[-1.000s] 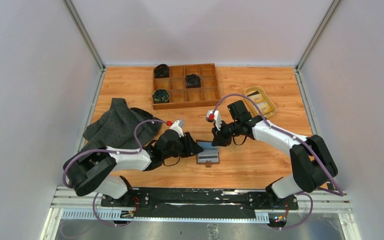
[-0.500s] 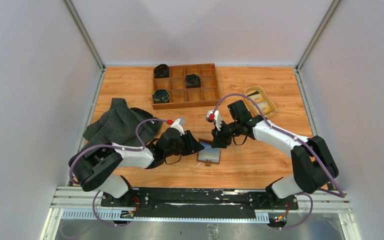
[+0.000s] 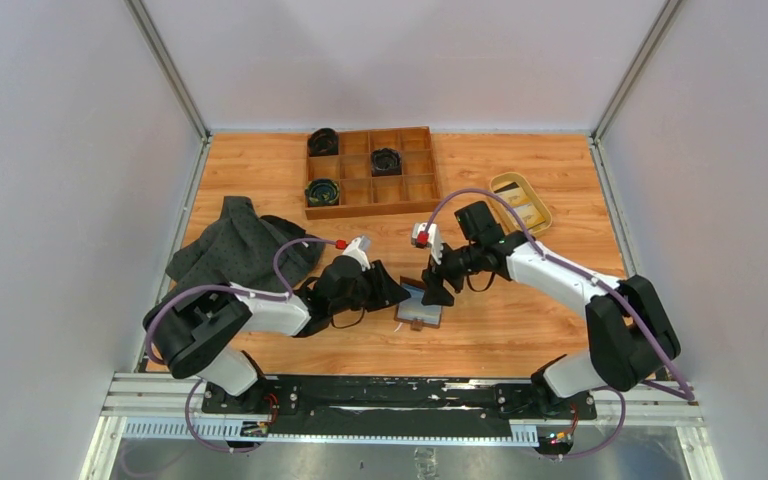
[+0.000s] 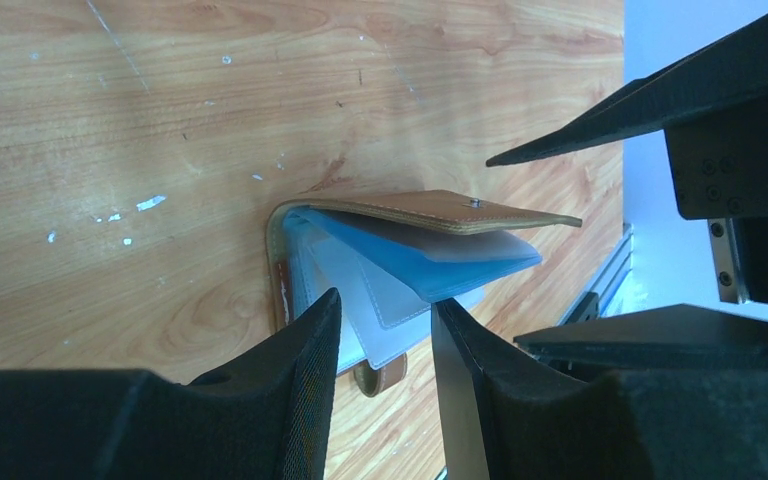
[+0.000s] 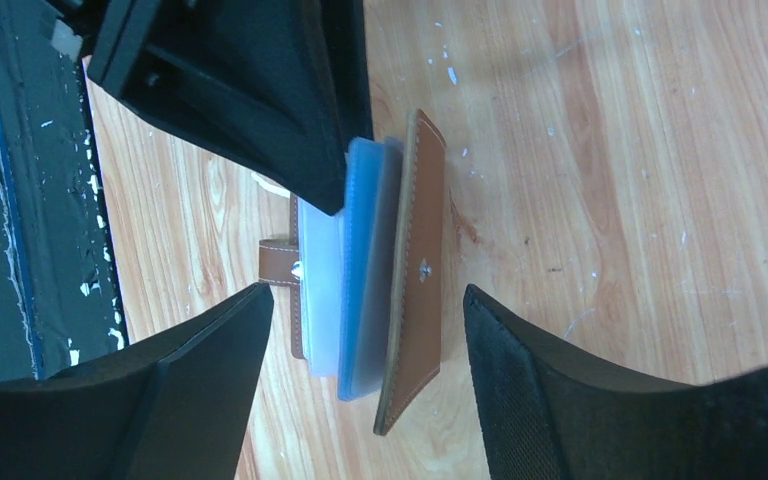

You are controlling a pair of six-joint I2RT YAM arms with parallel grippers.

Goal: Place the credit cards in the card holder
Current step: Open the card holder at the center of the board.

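Observation:
The card holder, a brown leather wallet with pale blue and clear sleeves, lies half open on the table between my two grippers. Its brown cover with the snap stud stands raised on edge over the sleeves. My left gripper is partly open, its tips against the pale sleeves and nothing pinched between them. My right gripper is wide open, one finger on each side of the holder and touching nothing. The credit cards, yellow ones on top, lie in a tan oval dish at the far right.
A wooden compartment tray with dark coiled items stands at the back centre. A dark grey cloth is bunched at the left, by the left arm. A black metal rail runs along the near edge, and walls close in both sides.
My right gripper's jaws have spread wide. The left gripper has edged slightly right, and the card holder has turned a little.

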